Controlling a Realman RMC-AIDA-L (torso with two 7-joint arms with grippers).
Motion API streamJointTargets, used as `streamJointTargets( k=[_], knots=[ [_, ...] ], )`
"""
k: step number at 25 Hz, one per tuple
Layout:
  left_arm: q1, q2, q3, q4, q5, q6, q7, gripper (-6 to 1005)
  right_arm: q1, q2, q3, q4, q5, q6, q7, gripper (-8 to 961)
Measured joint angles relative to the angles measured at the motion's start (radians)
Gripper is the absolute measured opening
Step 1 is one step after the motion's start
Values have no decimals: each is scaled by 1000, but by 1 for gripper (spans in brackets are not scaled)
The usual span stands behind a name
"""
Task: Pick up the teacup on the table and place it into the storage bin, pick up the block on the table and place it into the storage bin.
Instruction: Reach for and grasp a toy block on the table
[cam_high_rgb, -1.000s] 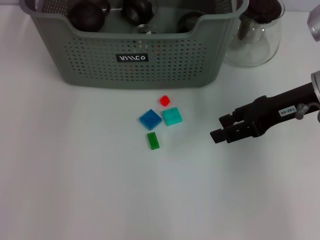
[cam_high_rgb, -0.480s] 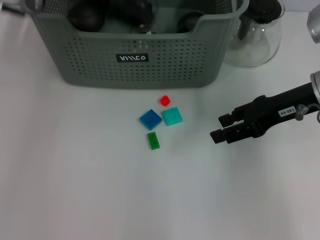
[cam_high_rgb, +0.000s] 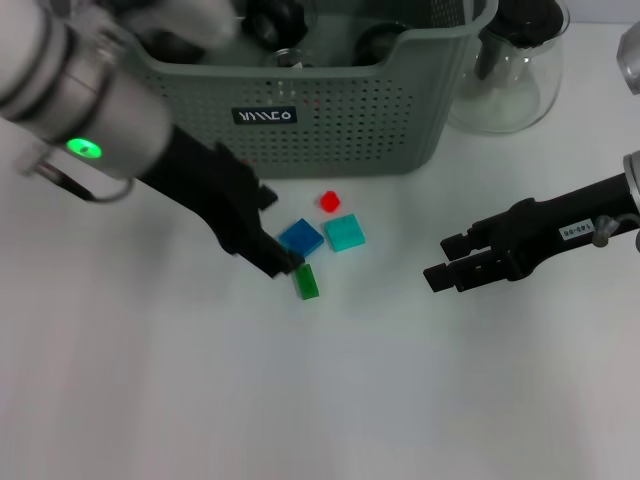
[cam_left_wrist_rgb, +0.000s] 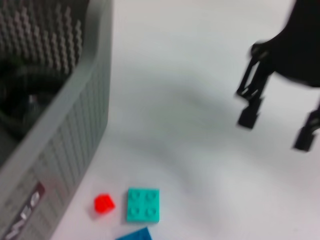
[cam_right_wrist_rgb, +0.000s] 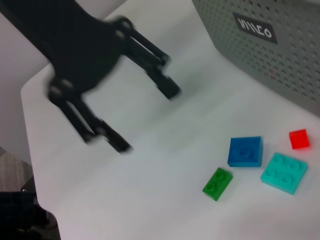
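Several small blocks lie on the white table in front of the storage bin (cam_high_rgb: 200, 120): red (cam_high_rgb: 329, 201), teal (cam_high_rgb: 344, 232), blue (cam_high_rgb: 301, 238) and green (cam_high_rgb: 307, 281). My left gripper (cam_high_rgb: 278, 230) is open and empty, just left of the blue and green blocks; the right wrist view shows it (cam_right_wrist_rgb: 147, 120) blurred, with the fingers spread. My right gripper (cam_high_rgb: 440, 260) is open and empty, low over the table to the right of the blocks. It also shows in the left wrist view (cam_left_wrist_rgb: 274, 132). No teacup shows on the table. Dark round things lie inside the bin.
A clear glass pitcher (cam_high_rgb: 510, 70) with a black lid stands to the right of the bin. The bin's front wall (cam_left_wrist_rgb: 75, 130) stands close behind the red block (cam_left_wrist_rgb: 104, 203) and the teal block (cam_left_wrist_rgb: 143, 204).
My left arm has swung into view from the upper left, down over the bin's front to the blocks. The right gripper has barely moved. The blocks lie as before.
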Motion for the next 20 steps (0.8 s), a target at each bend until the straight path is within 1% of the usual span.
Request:
streamJointTargets(
  k=[1,4,5,8,14,20],
  knots=[
    [-2,-4,45,-27,22,-40,-39,848,0,0,0,3,-1,1,0,656],
    [-17,1,140,-110,32,-141,-136,847,-5,0,0,4,-13,1,-3,656],
    [-25,1,158,-136,34,-170,-158,847,-6,-1,0,5,-19,1,-4,656],
    [-46,-1,192,-189,48,-236,-214,847,-8,-5,0,11,-34,-2,-6,656],
    [-76,-1,241,-255,73,-341,-296,846,-12,-24,8,15,-40,-12,-8,656],
    [-90,-3,307,-297,116,-428,-367,846,-12,-32,10,15,-40,-16,-8,656]
  ],
)
